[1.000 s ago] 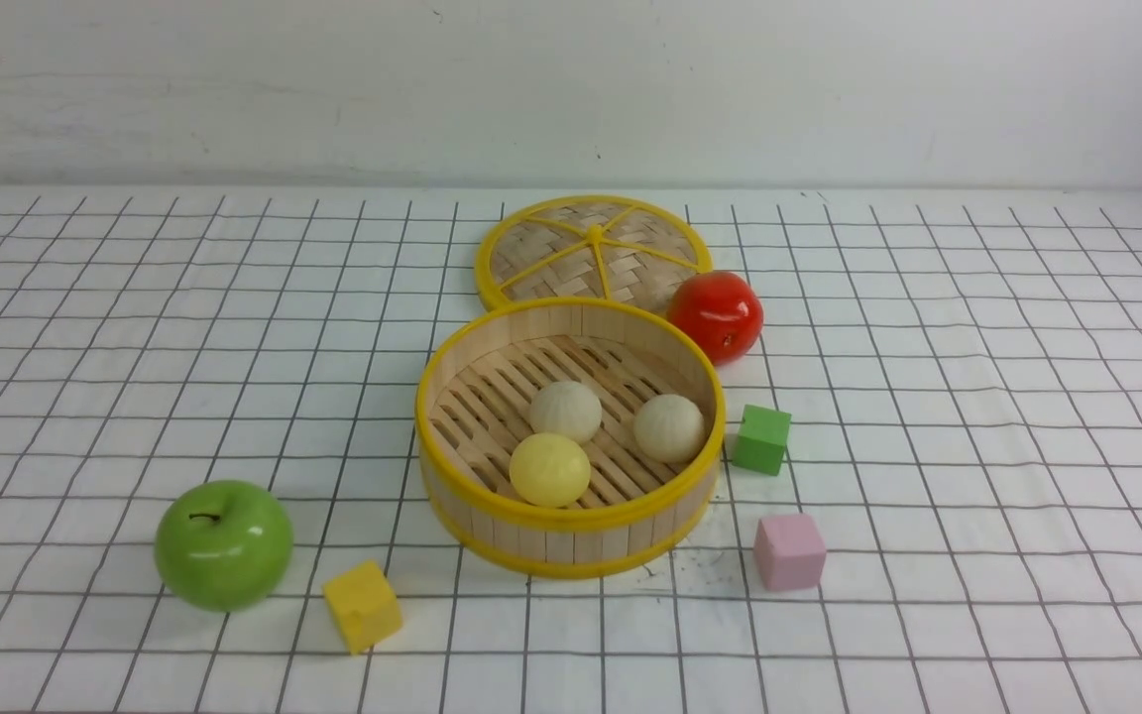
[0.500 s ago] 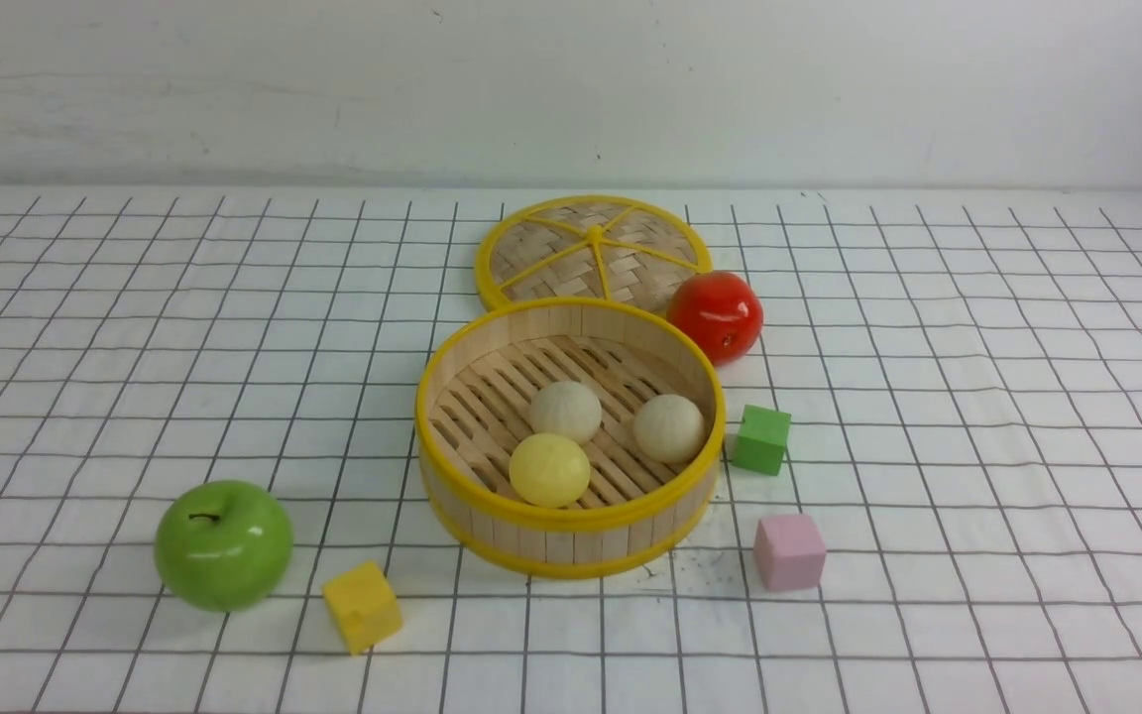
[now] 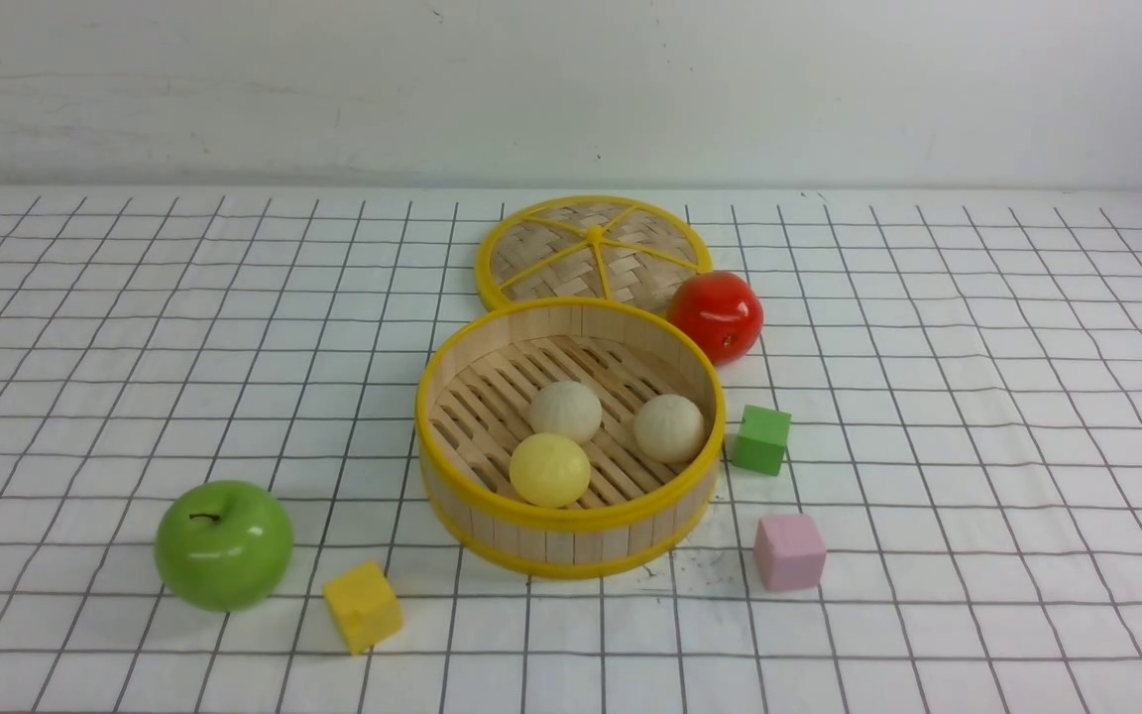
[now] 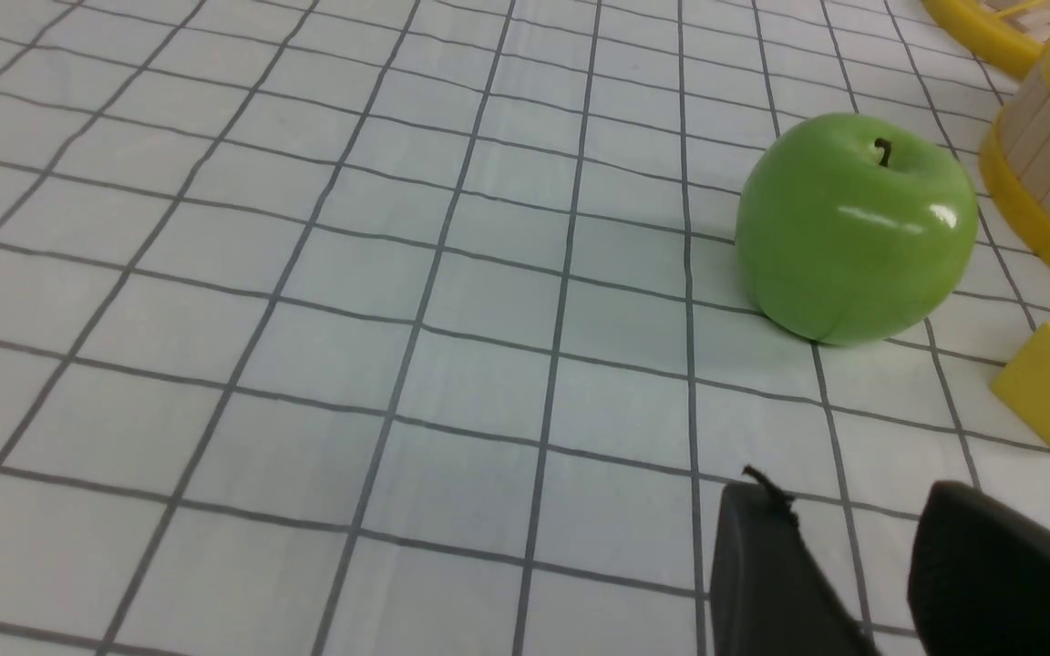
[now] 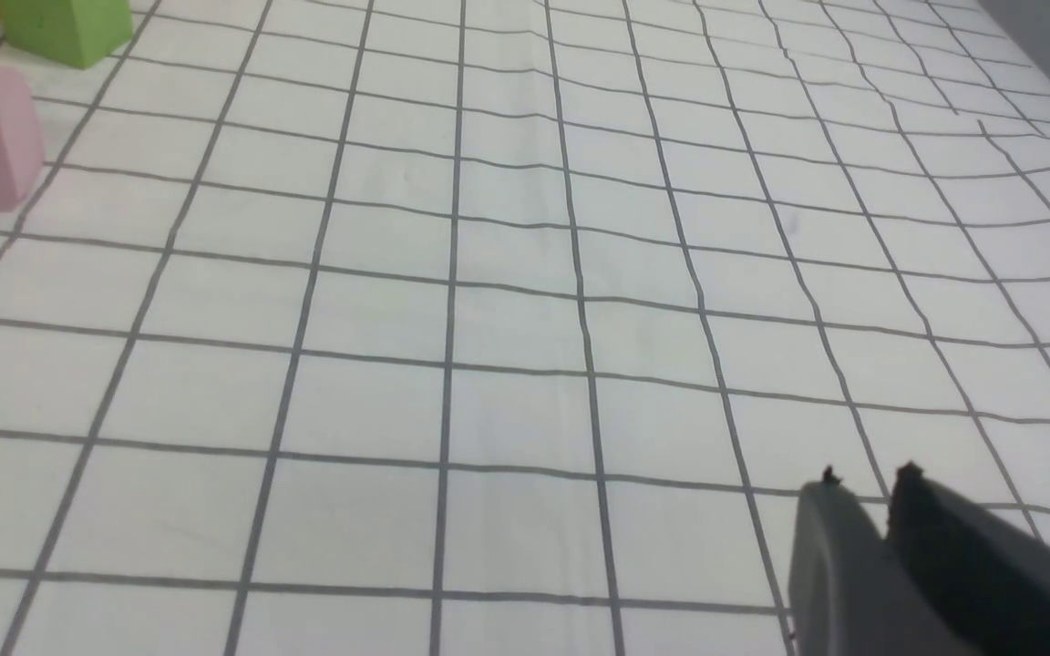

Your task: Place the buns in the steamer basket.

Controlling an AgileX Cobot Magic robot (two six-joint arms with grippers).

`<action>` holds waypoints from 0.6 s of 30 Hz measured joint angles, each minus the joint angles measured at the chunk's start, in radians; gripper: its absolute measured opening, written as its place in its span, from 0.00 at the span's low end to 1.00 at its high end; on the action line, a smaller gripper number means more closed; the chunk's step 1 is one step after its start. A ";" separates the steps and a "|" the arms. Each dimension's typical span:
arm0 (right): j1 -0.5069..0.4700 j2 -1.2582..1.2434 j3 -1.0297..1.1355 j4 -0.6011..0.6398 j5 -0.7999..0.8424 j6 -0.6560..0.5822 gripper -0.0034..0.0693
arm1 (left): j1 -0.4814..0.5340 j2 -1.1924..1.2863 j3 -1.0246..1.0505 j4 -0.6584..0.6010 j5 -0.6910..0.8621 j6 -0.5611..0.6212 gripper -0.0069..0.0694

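The steamer basket (image 3: 452,382) stands mid-table in the front view, and part of its wall shows in the left wrist view (image 4: 1049,155). All three buns lie on its slatted floor: an off-white bun (image 3: 565,411), a second off-white bun (image 3: 669,427) and the pale yellow bun (image 3: 550,469). Neither arm shows in the front view. My left gripper (image 4: 853,510) is open and empty above the cloth, short of the green apple. My right gripper (image 5: 867,481) is slightly open and empty above bare cloth.
The woven lid (image 3: 593,250) lies behind the basket with a red fruit (image 3: 717,314) beside it. A green apple (image 3: 223,544) and a yellow cube (image 3: 362,605) are front left. A green cube (image 3: 761,438) and a pink cube (image 3: 788,551) are to the right.
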 joint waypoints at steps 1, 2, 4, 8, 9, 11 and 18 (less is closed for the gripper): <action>0.000 0.000 0.000 0.000 0.000 0.000 0.18 | 0.000 0.000 0.000 0.000 0.000 0.000 0.40; 0.000 0.000 0.000 0.000 0.000 0.000 0.18 | 0.000 0.000 0.000 0.000 0.000 0.000 0.40; 0.000 0.000 0.000 0.000 0.000 0.000 0.18 | 0.000 0.000 0.000 0.000 0.000 0.000 0.40; 0.000 0.000 0.000 0.000 0.000 0.000 0.19 | 0.000 0.000 0.000 0.000 -0.002 0.000 0.40; 0.000 0.000 0.000 0.000 0.000 0.000 0.19 | 0.000 0.000 0.000 0.000 -0.002 0.000 0.40; 0.000 0.000 0.000 0.000 0.000 -0.001 0.19 | 0.000 0.000 0.000 0.000 -0.002 0.000 0.40; 0.000 0.000 0.000 0.000 0.000 -0.007 0.19 | 0.000 0.000 0.000 0.000 -0.002 0.000 0.40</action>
